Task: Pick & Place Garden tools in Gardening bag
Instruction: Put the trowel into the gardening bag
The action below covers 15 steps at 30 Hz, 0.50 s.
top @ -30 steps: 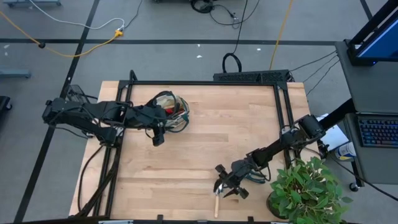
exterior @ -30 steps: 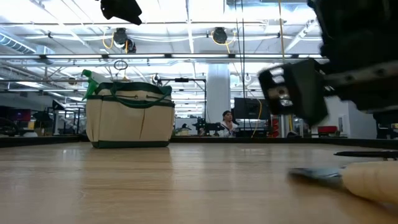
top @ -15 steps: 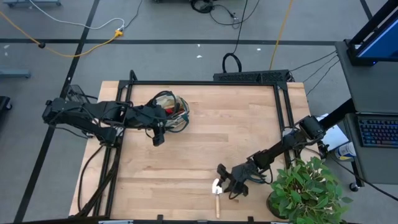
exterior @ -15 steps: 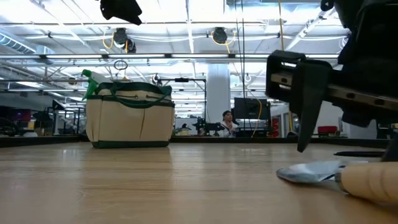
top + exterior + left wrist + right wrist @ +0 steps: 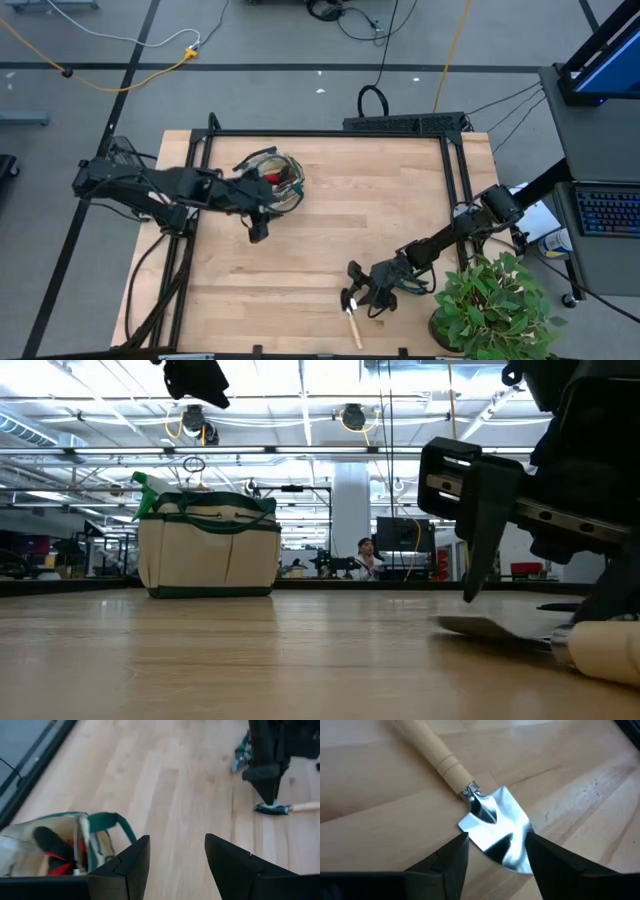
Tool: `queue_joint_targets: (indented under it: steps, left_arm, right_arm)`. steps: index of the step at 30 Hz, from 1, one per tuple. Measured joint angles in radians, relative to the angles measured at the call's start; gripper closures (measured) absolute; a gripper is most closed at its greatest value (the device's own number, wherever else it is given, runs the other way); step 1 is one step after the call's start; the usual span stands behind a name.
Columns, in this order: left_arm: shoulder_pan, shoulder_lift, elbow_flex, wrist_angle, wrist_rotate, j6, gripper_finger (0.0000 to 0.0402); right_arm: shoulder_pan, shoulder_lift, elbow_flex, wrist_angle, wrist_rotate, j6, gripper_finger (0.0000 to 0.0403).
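My right gripper hangs over the trowel at the near edge, fingers apart astride its blade — I'd shift toward the handle before closing. Left gripper waits open beside the bag.

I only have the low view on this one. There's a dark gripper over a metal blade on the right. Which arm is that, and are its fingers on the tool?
Observer: It's the right gripper, per the high view. In its wrist view the fingers straddle the trowel blade, open, not closed on it.
Operator: Which way does the handle point?
Observer: From above, the wooden handle runs away from the gripper toward the table's near edge.
Operator: Where's the other arm?
Observer: The left gripper is open, holding nothing, beside the gardening bag.
Operator: Anything in the bag?
Observer: Yes, red and black items show inside it in the left wrist view.
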<state>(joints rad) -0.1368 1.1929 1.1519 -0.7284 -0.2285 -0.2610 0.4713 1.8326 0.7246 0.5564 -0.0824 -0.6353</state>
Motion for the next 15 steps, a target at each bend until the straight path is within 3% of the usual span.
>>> queue_joint_targets:
  steps: [5,8,15]
  left_arm:
    - [-0.038,0.112,0.000,0.029,0.047,0.027,0.0206]
    - [-0.076,0.201,0.000,0.071,0.106,0.098,0.0206]
    - [-0.162,0.406,0.000,0.300,0.159,0.336,0.0206]
  right_arm:
    - [0.000,0.000,0.000,-0.004,0.001,-0.012,0.0258]
    - [0.000,0.000,0.000,-0.007,0.004,0.061,0.0277]
    - [-0.001,-0.001,-0.002,0.046,0.021,0.185,0.0284]
